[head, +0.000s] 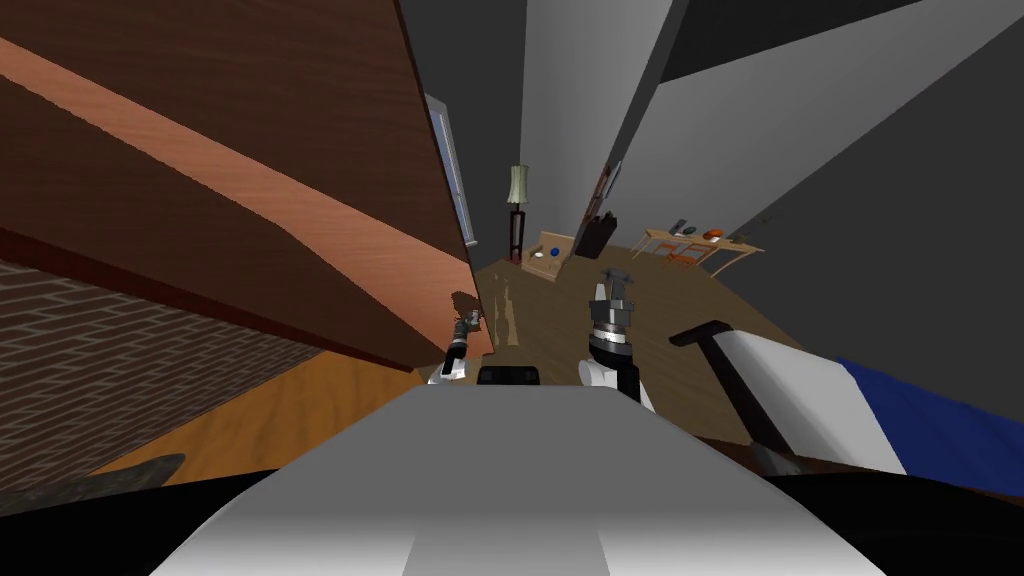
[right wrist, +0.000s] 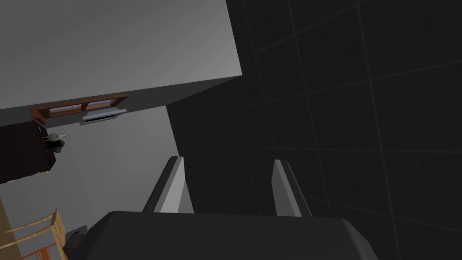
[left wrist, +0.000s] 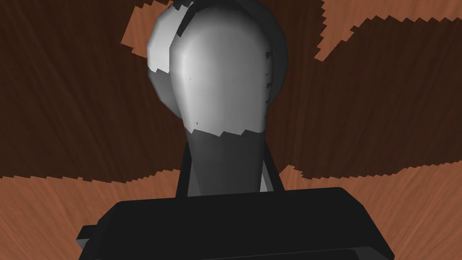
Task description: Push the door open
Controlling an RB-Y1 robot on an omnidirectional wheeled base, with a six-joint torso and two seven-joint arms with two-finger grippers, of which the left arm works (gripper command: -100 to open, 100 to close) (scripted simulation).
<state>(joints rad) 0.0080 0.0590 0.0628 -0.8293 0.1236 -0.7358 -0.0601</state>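
Note:
The door [head: 250, 180] is dark brown wood with lighter reddish bands and stands at an angle on my left, its free edge in front of me. My left gripper [head: 468, 322] is right at that edge. The left wrist view shows a rounded grey door handle [left wrist: 221, 76] very close against the door's face [left wrist: 67, 99]. Its darker stem runs down between the fingers of my left gripper [left wrist: 225, 174], which press both its sides. My right gripper [head: 612, 285] is held up to the right of the door, fingers open [right wrist: 230, 167] with nothing between them.
A brick wall [head: 100, 350] lies to the left under the door. A bed [head: 850, 400] with white and blue covers is close on my right. Farther along the wooden floor stand a floor lamp [head: 516, 200], a small chair [head: 548, 255] and a light table [head: 700, 240].

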